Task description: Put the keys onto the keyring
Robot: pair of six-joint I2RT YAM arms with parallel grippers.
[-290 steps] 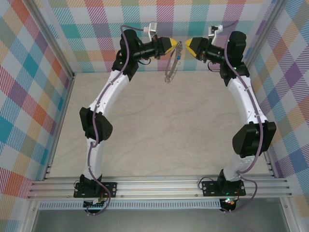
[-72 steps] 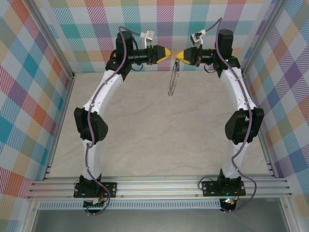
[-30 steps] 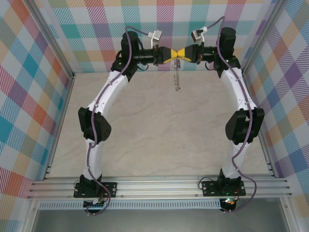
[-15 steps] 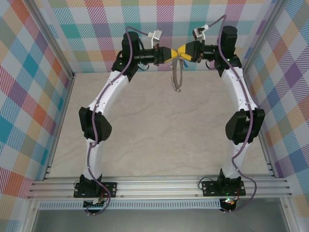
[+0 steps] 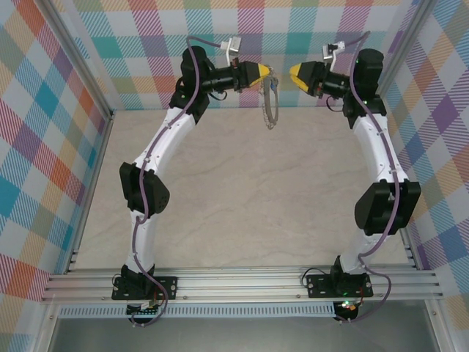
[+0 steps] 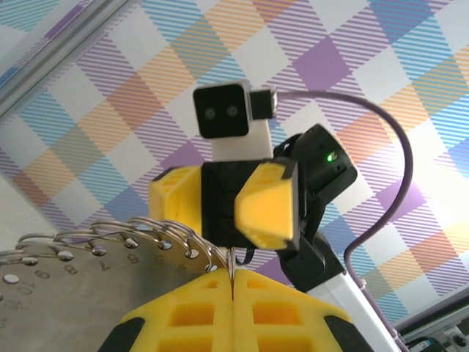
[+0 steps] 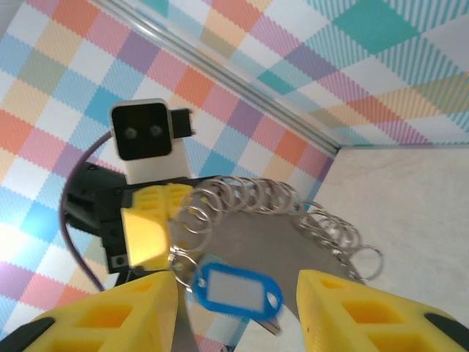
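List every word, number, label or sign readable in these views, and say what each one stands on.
Small stamped numbers beside the rim holes of the grey metal disc edged with small wire rings: some can be read, such as 8 and 10.
White insert of the blue plastic tag: blank, no text.
No other lettering is legible.

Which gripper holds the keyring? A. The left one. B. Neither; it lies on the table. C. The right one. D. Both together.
A: the left gripper is shut on the keyring, which hangs from it, while the right gripper stands open and apart from it.
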